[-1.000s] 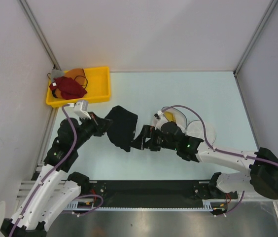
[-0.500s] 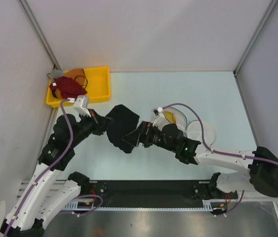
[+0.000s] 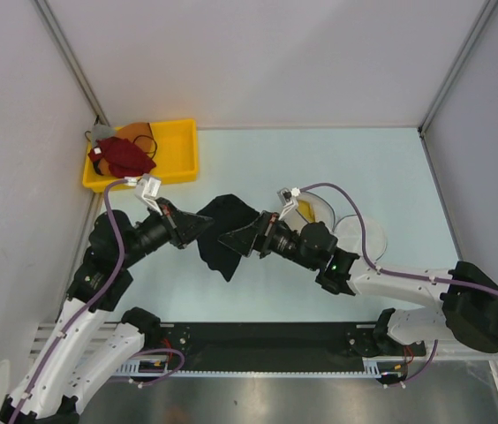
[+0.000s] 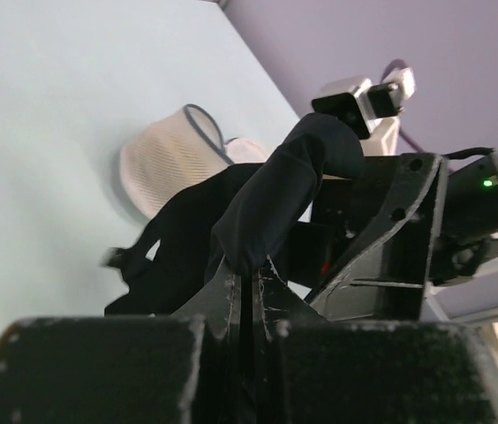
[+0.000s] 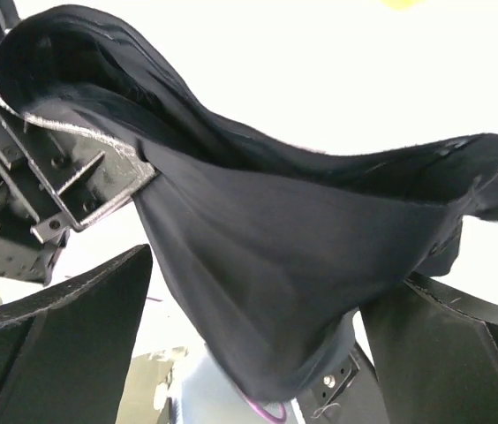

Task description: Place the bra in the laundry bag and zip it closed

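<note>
From above, the light is even and diffuse. The pale surface (image 3: 390,177) is bright without glare, with only faint, soft shadows under the arms, and focus is sharp throughout.

In the left wrist view, the left jaws fill the bottom edge, dark and blurred. The bra (image 4: 275,199) reads as near-featureless black, while the laundry bag (image 4: 165,163) is well lit.

In the right wrist view, the background is blown out to white. The bra's folds catch a soft sheen, and the right jaws in the lower corners are soft.
</note>
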You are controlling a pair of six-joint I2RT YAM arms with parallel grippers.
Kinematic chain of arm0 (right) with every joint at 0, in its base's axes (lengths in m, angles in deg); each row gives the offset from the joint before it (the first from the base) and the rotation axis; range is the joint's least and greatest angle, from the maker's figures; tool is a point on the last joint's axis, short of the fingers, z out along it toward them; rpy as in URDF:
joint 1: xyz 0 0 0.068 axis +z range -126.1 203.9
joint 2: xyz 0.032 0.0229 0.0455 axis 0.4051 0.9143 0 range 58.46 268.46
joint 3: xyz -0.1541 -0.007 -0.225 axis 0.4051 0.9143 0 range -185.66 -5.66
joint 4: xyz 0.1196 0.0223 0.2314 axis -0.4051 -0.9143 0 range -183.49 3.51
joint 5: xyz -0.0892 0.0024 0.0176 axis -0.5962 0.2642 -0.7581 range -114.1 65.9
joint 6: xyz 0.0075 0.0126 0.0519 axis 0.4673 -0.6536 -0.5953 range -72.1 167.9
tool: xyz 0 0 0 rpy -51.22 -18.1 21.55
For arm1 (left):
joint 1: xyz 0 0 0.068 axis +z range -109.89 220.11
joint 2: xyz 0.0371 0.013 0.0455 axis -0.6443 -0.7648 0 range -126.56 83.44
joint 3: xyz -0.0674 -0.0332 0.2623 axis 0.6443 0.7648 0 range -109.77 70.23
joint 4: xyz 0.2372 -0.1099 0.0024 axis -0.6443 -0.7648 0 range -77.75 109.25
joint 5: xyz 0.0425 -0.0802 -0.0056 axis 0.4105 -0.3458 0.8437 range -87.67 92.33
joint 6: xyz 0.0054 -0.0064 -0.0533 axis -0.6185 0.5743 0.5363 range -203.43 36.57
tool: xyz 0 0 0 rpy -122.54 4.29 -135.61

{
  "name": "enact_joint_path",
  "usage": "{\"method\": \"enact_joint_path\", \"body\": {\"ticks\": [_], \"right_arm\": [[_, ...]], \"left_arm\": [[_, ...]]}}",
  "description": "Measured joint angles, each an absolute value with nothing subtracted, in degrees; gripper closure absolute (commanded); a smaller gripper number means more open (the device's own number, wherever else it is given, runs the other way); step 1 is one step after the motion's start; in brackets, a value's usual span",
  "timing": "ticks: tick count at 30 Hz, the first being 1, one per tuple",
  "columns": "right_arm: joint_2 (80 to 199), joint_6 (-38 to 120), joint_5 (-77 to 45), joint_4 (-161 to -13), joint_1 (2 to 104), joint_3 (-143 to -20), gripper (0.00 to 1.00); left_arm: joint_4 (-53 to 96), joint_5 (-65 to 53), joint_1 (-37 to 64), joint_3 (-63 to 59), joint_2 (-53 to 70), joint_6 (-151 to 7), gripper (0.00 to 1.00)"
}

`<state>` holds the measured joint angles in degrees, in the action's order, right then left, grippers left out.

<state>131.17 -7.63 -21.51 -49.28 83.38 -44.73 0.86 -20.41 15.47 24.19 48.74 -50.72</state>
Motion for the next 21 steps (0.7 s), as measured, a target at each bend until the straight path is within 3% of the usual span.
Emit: {"method": "enact_joint_path", "body": {"ticks": [6,11,16,18,19,21], "right_arm": [[130.88,-7.32,-19.98,-43.25,83.40,-41.10,0.05],[129.59,-6.56,-17.88,-39.12,83.56,-40.05,0.22],[127.80,-6.03,-16.44,-36.76,84.06,-40.03,0.56],[127.65,-6.19,-16.26,-36.61,84.04,-39.74,0.64],[127.65,-6.21,-16.19,-36.61,84.04,-39.57,0.76],[127.65,-6.30,-16.15,-36.58,84.04,-39.26,0.86]], "left_arm": [[4.34,-25.02,15.47,24.97,48.68,-46.35,1.00],[7.35,-27.36,15.45,26.81,48.70,-43.29,1.00],[9.95,-28.58,15.42,29.17,48.66,-40.71,1.00],[11.35,-29.19,15.42,29.56,48.68,-39.66,1.00],[11.88,-29.50,15.42,29.70,48.68,-39.31,1.00],[12.77,-30.07,15.40,29.96,48.68,-38.61,1.00]]}}
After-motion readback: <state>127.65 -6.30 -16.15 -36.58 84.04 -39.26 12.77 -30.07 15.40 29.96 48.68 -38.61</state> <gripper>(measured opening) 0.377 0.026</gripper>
